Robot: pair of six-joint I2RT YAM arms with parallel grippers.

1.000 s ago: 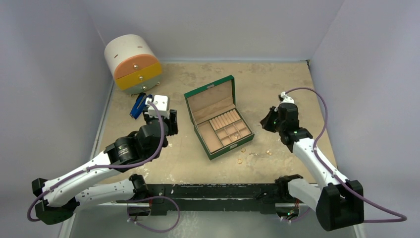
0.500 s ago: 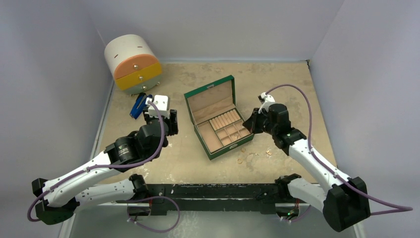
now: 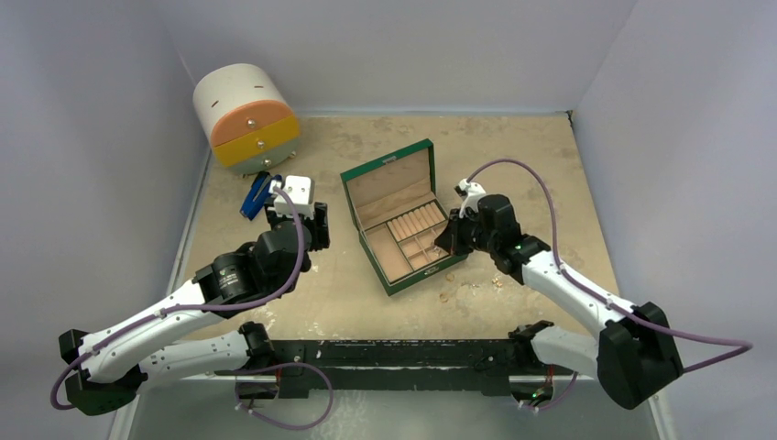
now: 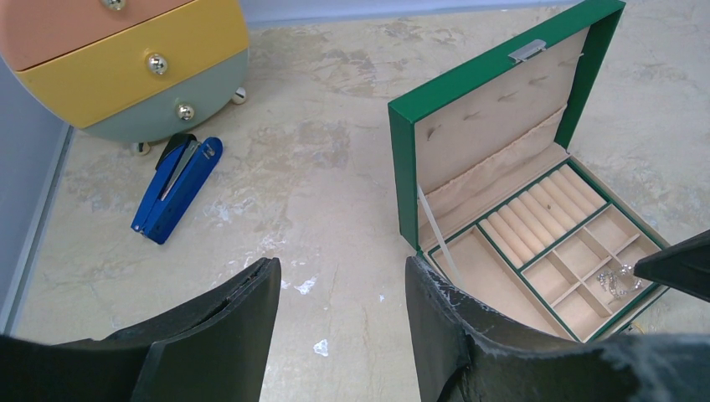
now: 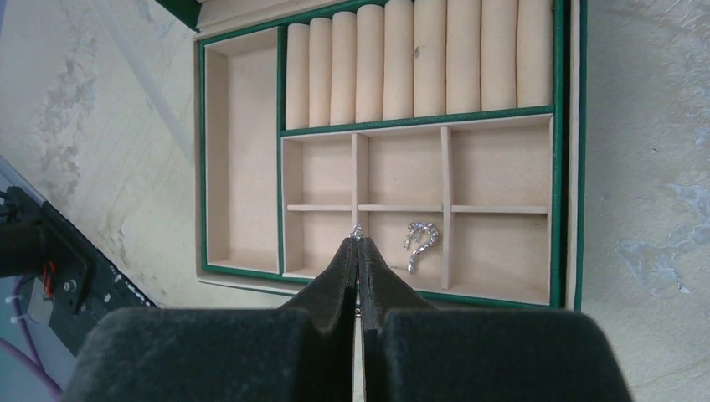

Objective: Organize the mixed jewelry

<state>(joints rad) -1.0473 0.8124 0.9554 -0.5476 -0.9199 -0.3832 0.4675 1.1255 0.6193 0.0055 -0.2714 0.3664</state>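
The open green box (image 3: 391,166) stands mid-table, its compartments facing up. My right gripper (image 3: 446,245) hovers over its front right compartments. In the right wrist view it (image 5: 357,241) is shut on a tiny silver sparkly piece (image 5: 357,229) above a small divider. A matching silver earring (image 5: 419,239) lies in the middle front compartment and also shows in the left wrist view (image 4: 615,280). Several tiny gold pieces (image 3: 445,297) lie on the table in front of the box. My left gripper (image 4: 343,268) is open and empty, left of the box (image 4: 402,167).
A round cabinet (image 3: 246,119) with orange, yellow and pale green drawers stands at the back left. A blue-handled tool (image 3: 257,195) lies just in front of it, near my left wrist. The ring rolls (image 5: 419,59) fill the box's back section.
My right arm has swung left from the table right of the box to above the box's front compartments. The left arm has not moved.
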